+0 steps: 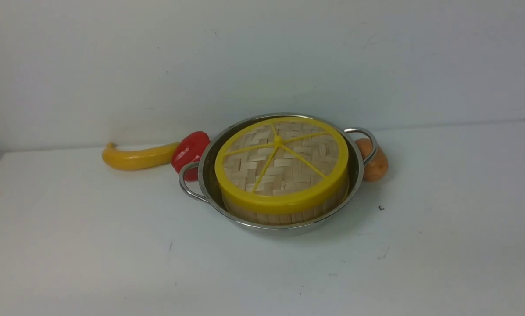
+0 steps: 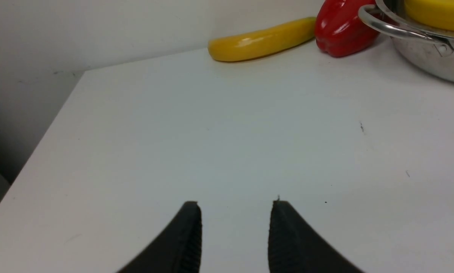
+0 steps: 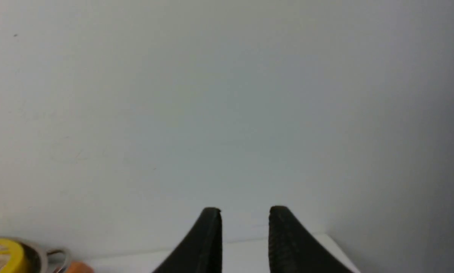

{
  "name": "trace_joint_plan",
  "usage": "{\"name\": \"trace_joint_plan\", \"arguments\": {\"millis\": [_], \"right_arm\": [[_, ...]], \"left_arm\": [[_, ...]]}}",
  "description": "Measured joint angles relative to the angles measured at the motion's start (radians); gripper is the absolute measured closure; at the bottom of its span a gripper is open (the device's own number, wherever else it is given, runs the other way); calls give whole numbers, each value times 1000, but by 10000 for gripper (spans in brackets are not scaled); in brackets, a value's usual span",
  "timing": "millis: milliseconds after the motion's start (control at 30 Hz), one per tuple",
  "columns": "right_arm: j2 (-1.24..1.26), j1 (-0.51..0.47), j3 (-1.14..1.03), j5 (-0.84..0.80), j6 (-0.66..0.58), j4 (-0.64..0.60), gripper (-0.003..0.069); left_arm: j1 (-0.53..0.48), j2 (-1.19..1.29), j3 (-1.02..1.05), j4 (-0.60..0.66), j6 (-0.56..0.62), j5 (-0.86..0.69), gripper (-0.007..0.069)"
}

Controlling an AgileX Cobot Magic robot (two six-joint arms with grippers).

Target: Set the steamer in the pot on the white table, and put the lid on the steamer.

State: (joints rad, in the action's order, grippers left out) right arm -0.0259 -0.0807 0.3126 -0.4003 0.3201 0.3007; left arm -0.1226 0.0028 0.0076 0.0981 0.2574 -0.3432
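The steel pot [image 1: 201, 175] stands on the white table [image 1: 91, 245] at mid-back. The bamboo steamer [image 1: 284, 215] sits inside it, and the woven lid [image 1: 280, 164] with yellow rim lies on top of the steamer, covering its contents. No gripper shows in the front view. In the left wrist view my left gripper [image 2: 235, 206] is open and empty over bare table, well away from the pot [image 2: 428, 57] and the lid's rim [image 2: 439, 13]. In the right wrist view my right gripper [image 3: 245, 212] is open and empty, facing the wall; the lid [image 3: 1, 256] shows at the corner.
A yellow banana [image 1: 135, 156] and a red pepper [image 1: 190, 149] lie left of the pot against the wall. An orange potato-like item [image 1: 374, 160] rests behind the pot's right handle [image 1: 367, 138]. The table's left edge [image 2: 48, 132] is near the left gripper.
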Motion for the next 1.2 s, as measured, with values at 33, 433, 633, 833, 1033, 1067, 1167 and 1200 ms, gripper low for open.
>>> {"name": "trace_joint_plan", "arguments": {"millis": [33, 433, 633, 833, 1033, 1067, 1167, 1200], "right_arm": [[20, 33, -54, 6, 0, -1, 454], [26, 142, -216, -32, 40, -38, 423], [26, 142, -280, -25, 29, -18, 420], [26, 142, -320, 24, 29, -15, 420], [26, 142, -320, 42, 29, -15, 420], [26, 142, -320, 44, 29, -15, 420], [26, 142, -320, 46, 29, -17, 419], [26, 142, -320, 48, 29, -22, 419]], "left_arm": [[0, 0, 0, 0, 0, 0, 383], [0, 0, 0, 0, 0, 0, 383], [0, 0, 0, 0, 0, 0, 383], [0, 0, 0, 0, 0, 0, 383], [0, 0, 0, 0, 0, 0, 383], [0, 0, 0, 0, 0, 0, 383], [0, 0, 0, 0, 0, 0, 383], [0, 0, 0, 0, 0, 0, 383]]}}
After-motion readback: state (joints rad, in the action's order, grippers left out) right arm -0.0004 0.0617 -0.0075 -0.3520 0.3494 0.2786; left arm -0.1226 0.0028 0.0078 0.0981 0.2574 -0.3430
